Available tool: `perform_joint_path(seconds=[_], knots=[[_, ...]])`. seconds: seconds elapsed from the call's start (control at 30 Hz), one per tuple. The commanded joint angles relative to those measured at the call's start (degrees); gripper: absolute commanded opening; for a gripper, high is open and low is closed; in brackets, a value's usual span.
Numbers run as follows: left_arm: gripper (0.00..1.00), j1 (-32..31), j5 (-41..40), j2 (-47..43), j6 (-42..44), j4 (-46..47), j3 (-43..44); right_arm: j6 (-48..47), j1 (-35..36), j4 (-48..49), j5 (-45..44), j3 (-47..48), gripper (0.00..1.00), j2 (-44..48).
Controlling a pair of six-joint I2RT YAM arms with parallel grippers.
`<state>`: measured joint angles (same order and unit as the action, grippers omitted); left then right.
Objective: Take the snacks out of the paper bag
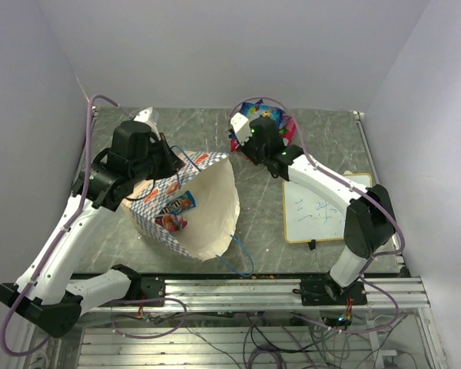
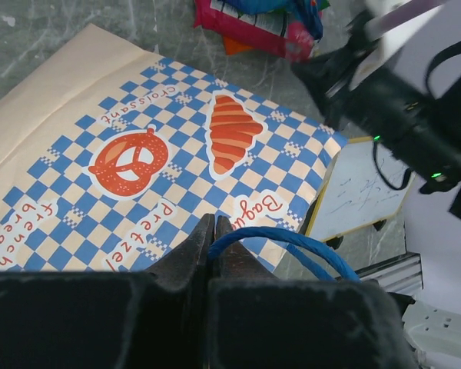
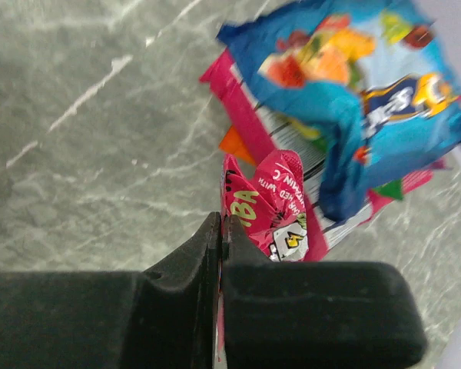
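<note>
The paper bag (image 1: 207, 204) lies on its side mid-table, mouth open toward the camera, with two packets (image 1: 174, 213) inside. In the left wrist view its checkered band (image 2: 169, 161) shows below. My left gripper (image 2: 213, 227) is shut on the bag's blue string handle (image 2: 292, 240), holding the rim up (image 1: 173, 164). My right gripper (image 3: 221, 228) is shut on a crumpled pink-red packet (image 3: 273, 207), over the pile of snacks (image 1: 265, 123) at the back. A blue packet (image 3: 353, 84) lies on top of that pile.
A white framed writing board (image 1: 319, 207) lies at the right, under my right arm. The other blue handle (image 1: 238, 261) trails from the bag toward the front rail. Walls close in the table at the back and sides.
</note>
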<state>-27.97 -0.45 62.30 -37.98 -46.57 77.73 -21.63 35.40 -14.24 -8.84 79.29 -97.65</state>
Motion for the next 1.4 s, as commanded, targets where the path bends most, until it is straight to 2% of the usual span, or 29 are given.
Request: perform_joint_path(seconds=[0.0,0.17,0.27,0.4,0.47,0.67,0.8,0.93,1.1,1.23,1.37], knots=[[0.07,0.12,-3.54,-2.24,-1.68,1.66,0.27,4.46,0.55,0.58,-3.59,-2.55,0.0,-1.35],[0.07,0.12,-5.59,-3.0,-2.41,3.07,0.26,9.65,0.55,1.63,-6.26,-6.48,0.0,-4.73],[0.07,0.11,-6.65,-2.1,-1.58,3.52,1.71,10.17,0.48,3.5,-10.23,-9.02,0.0,-6.43],[0.07,0.1,-7.2,-0.15,-0.1,3.03,4.42,9.47,0.53,4.23,-11.1,-11.03,0.0,-7.47],[0.07,0.16,-8.3,0.03,0.33,2.54,5.14,10.3,0.48,4.19,-9.65,-11.61,0.07,-7.52],[0.07,0.19,-12.27,0.14,1.24,0.25,5.81,13.21,0.68,1.08,-3.1,-9.7,0.48,-4.51],[0.07,0.78,-14.29,2.04,2.76,-2.1,7.32,14.86,1.22,1.72,0.64,-10.92,0.62,1.12],[0.07,2.5,-15.66,3.34,5.11,-2.35,8.81,16.88,1.54,1.57,5.5,-11.76,0.65,5.95],[0.07,8.76,-15.33,5.96,9.3,-2.83,12.5,17.48,4.67,0.92,7.29,-11.88,0.65,8.24],[0.07,14.03,-11.97,9.15,14.73,-1.24,18.75,18.52,7.9,1.61,7.67,-11.81,0.65,7.92],[0.07,14.95,-11.66,13.06,20.15,-1.35,26.41,20.18,11.2,2.52,9.99,-10.71,0.65,5.98]])
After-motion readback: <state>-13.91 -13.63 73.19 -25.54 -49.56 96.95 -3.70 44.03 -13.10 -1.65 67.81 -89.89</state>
